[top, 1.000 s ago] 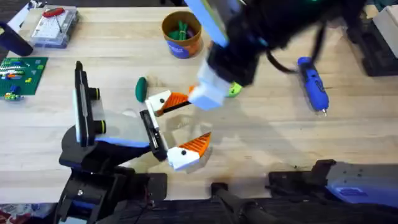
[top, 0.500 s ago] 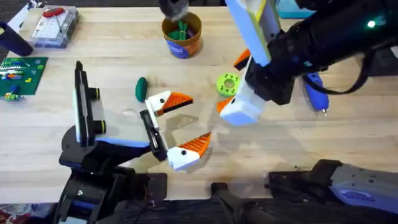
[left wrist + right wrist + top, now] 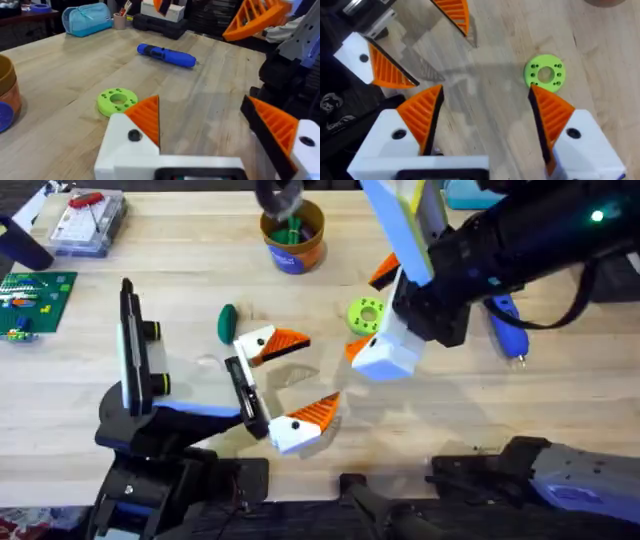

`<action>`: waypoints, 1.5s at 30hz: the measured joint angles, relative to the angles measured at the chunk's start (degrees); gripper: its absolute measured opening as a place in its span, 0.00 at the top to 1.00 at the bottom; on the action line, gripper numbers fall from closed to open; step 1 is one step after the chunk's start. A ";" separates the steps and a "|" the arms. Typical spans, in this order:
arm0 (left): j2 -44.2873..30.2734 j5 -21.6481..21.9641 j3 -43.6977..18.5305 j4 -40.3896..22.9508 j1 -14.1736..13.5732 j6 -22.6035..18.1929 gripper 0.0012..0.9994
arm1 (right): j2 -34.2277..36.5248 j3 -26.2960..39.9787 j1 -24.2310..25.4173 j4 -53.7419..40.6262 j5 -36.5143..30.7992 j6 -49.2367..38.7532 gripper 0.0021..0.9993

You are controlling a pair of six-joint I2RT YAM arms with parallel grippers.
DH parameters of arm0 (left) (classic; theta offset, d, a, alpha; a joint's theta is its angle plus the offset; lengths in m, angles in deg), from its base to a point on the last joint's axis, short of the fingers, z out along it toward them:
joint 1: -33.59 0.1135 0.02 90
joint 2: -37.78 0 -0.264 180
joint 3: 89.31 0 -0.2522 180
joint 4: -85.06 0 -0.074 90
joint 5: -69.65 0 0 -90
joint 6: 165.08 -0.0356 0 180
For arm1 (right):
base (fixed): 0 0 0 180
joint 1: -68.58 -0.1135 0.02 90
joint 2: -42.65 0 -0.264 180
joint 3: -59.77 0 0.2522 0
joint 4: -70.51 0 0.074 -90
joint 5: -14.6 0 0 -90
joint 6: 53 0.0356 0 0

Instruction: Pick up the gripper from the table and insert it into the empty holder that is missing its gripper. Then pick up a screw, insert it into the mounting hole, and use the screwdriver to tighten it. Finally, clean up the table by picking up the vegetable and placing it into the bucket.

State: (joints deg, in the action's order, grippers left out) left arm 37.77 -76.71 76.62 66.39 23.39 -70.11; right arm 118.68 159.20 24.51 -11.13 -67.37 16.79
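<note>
both grippers stand open and empty; right gripper hovers beside the lime ring; left gripper low at centre; vegetable on the table near the holder; bucket farther back.

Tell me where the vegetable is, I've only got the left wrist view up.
Observer: The vegetable lies on the table, close beside one finger of the left hand.
Operator: Is it anywhere near the bucket?
Observer: No, the bucket stands apart from it, nearer the table's far edge, with green things inside.
Operator: Is the right hand carrying anything?
Observer: The right hand is open and empty, above the table near the green disc.
</note>
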 joint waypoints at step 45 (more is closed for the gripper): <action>0.00 0.00 0.00 0.02 0.00 -0.17 0.99 | 0.02 0.00 0.00 0.04 0.22 -0.87 0.00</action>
State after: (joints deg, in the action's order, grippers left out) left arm 37.77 -76.71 76.62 66.41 23.39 -70.29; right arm 118.70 159.20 24.51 -11.09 -67.15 15.92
